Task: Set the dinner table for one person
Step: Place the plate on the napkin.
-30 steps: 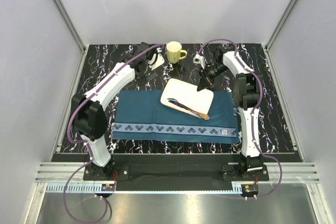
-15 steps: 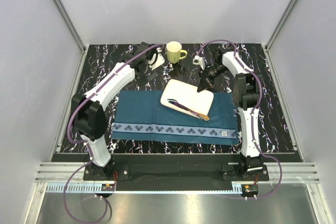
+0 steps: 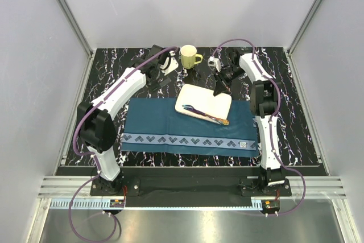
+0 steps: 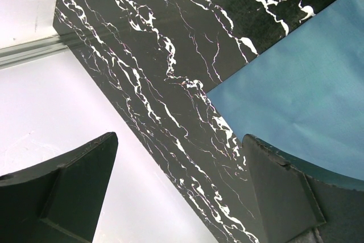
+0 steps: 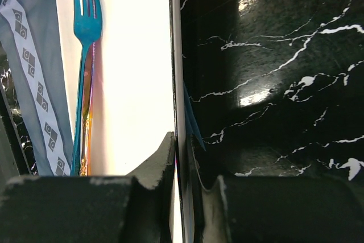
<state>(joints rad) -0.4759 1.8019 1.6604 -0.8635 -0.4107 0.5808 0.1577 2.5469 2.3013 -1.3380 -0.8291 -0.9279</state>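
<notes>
My right gripper point(image 5: 185, 140) is shut on the rim of a white rectangular plate point(image 5: 136, 55), one finger above the rim and one below. A blue and gold fork point(image 5: 85, 55) lies on that plate. From above, the plate point(image 3: 203, 101) rests on the back right part of a dark blue placemat point(image 3: 170, 126) with the fork point(image 3: 206, 115) along its near side, and the right gripper point(image 3: 219, 90) holds its far right edge. The left gripper point(image 4: 179, 140) is open and empty, hovering over the dinner table point(image 4: 170, 55); from above this gripper point(image 3: 154, 79) is at the back left.
A yellow mug point(image 3: 189, 57) stands at the back middle of the dinner table point(image 3: 296, 123). The placemat's corner point(image 4: 307, 95) shows beside the left gripper. White walls and metal frame rails enclose the table on three sides.
The right gripper has drawn the plate's gripped edge slightly toward the back, turning the plate and the fork on it a little. The left arm has not moved.
</notes>
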